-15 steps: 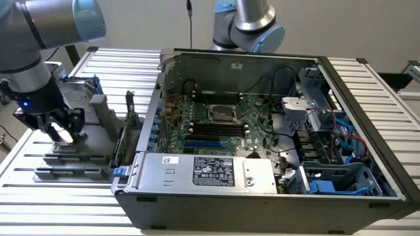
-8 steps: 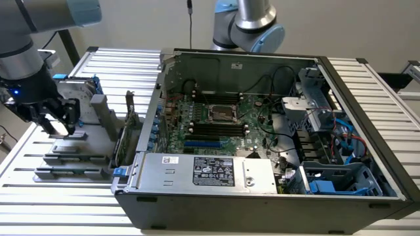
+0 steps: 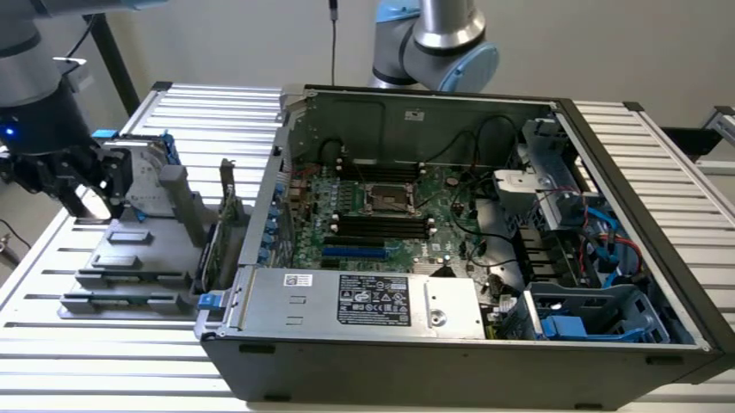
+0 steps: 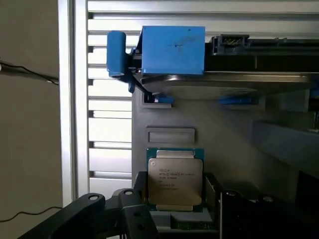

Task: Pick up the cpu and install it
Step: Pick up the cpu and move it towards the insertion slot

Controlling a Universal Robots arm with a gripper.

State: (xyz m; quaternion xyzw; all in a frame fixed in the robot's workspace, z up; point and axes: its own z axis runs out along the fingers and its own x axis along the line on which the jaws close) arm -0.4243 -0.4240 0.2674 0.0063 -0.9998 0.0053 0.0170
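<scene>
The cpu [image 4: 174, 179], a small square chip with a silvery top and a green rim, lies flat over the grey fixture block [image 4: 224, 139]. My gripper [image 4: 175, 201] straddles it, with one black finger [image 4: 137, 196] against each of two opposite edges, so it is shut on the cpu. In the exterior view the gripper [image 3: 92, 200] hangs low over the grey fixture [image 3: 126, 275] at that view's left, beside the open computer case. The empty cpu socket [image 3: 385, 200] sits in the middle of the green motherboard inside the case.
A silver hard drive [image 4: 234, 79] with a blue bracket [image 4: 172, 50] stands just beyond the cpu. Upright cards [image 3: 224, 215] rise between the fixture and the case wall. A grey labelled power supply [image 3: 356, 301], cables and blue drive bays crowd the case.
</scene>
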